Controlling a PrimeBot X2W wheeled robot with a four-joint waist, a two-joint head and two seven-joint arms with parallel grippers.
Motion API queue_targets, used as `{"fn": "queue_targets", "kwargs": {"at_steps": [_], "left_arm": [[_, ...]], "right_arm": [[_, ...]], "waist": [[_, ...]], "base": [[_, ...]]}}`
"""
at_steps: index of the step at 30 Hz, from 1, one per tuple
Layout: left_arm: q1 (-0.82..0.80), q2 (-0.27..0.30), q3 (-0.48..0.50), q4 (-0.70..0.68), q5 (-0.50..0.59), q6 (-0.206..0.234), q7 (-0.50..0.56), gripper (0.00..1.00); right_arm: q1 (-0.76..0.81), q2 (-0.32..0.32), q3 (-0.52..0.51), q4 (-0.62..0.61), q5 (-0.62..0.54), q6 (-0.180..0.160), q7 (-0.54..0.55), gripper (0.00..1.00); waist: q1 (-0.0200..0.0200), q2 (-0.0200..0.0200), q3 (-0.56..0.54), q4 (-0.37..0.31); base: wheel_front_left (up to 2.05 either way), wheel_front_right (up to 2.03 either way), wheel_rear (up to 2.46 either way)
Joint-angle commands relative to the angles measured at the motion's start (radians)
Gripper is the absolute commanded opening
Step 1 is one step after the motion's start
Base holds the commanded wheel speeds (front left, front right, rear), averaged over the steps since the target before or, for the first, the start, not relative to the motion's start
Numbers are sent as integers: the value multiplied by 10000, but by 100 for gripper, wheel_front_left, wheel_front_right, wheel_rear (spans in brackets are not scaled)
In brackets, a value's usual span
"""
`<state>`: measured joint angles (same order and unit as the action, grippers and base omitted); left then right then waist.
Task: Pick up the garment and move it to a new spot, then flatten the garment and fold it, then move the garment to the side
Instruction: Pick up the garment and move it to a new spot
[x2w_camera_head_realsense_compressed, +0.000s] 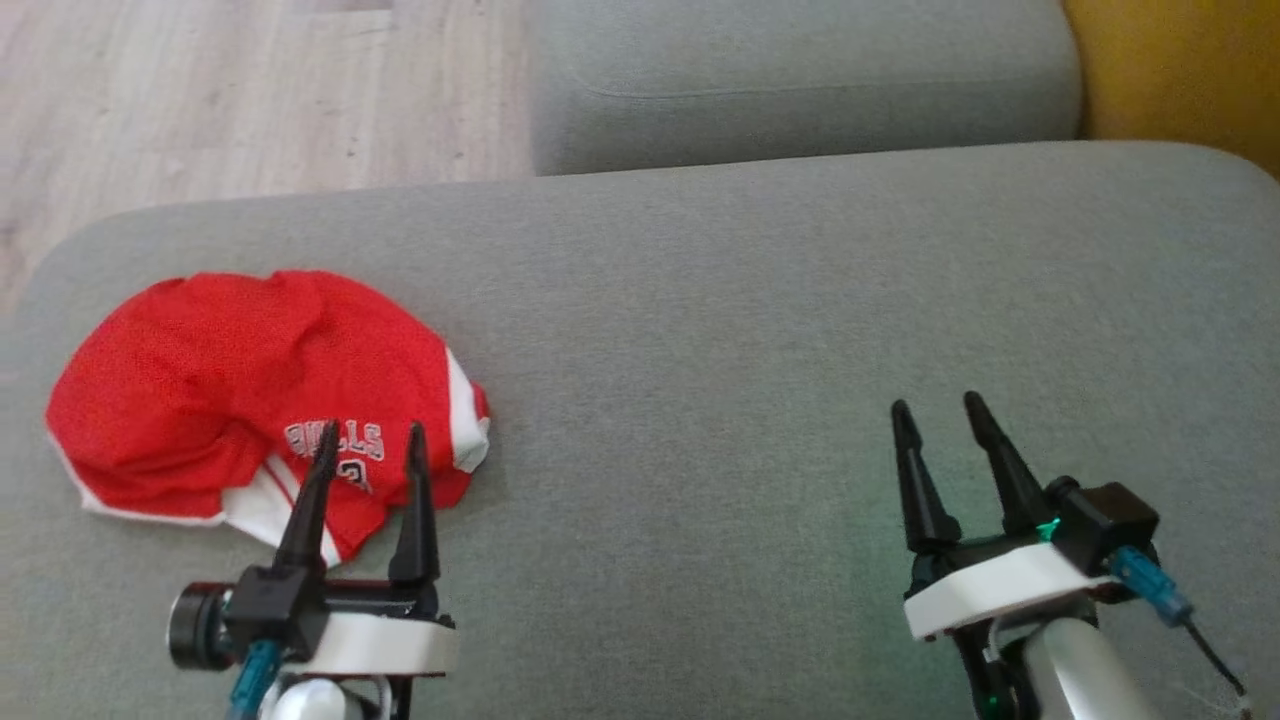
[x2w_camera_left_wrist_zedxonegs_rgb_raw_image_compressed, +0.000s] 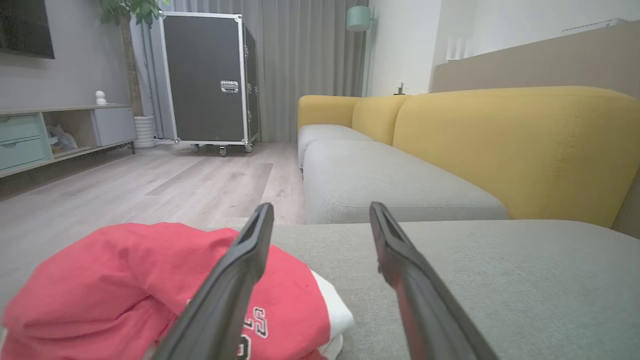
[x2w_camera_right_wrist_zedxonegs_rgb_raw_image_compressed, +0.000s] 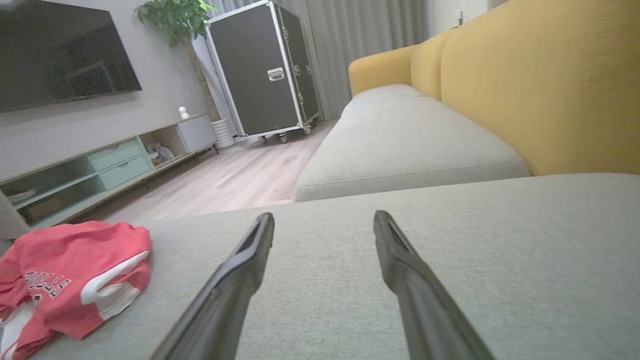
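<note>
Just ahead-left of left gripper (x2w_camera_head_realsense_compressed: 371, 432), wide open, empty: crumpled jersey (x2w_camera_head_realsense_compressed: 200, 380), long axis crosswise; right gripper (x2w_camera_head_realsense_compressed: 936, 404), likewise open, empty, well apart.

- Your left gripper (x2w_camera_head_realsense_compressed: 371, 430) sits at the lower left of the head view. Its two dark fingers point straight ahead, spread wide and holding nothing.
- Your right gripper (x2w_camera_head_realsense_compressed: 938, 403) sits at the lower right, also spread wide and empty, with its fingers leaning slightly to your left.
- Your pale left forearm (x2w_camera_head_realsense_compressed: 310, 700) and right forearm (x2w_camera_head_realsense_compressed: 1075, 670) come up from the bottom edge.
</note>
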<state>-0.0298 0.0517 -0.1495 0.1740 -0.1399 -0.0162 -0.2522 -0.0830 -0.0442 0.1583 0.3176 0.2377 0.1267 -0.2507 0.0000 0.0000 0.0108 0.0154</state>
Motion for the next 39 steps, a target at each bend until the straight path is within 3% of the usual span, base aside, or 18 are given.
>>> {"fn": "queue_targets", "kwargs": {"at_steps": [1,23,31,39], "left_arm": [[-82,-4,481,-393,93,98,-95,100],[762,-13,1254,-816,410,38,-95,100],[879,-14,1434,-955,554,-98,-95,100],[951,-14,1648,-1012,594,-222,-95,100]], "right_arm": [[-314,-60,376,-284,64,40,-111,100],[213,-60,1683,-328,880,40,-111,100],[368,-60,2142,-351,1158,40,-111,100],[359,-60,2307,-451,1242,40,-111,100]], "waist": [[0,0,-113,269],[0,0,-824,2993],[0,0,-1038,3541],[0,0,-1008,3577]], "base": [[0,0,0],[0,0,0],[0,0,0],[0,0,0]]}}
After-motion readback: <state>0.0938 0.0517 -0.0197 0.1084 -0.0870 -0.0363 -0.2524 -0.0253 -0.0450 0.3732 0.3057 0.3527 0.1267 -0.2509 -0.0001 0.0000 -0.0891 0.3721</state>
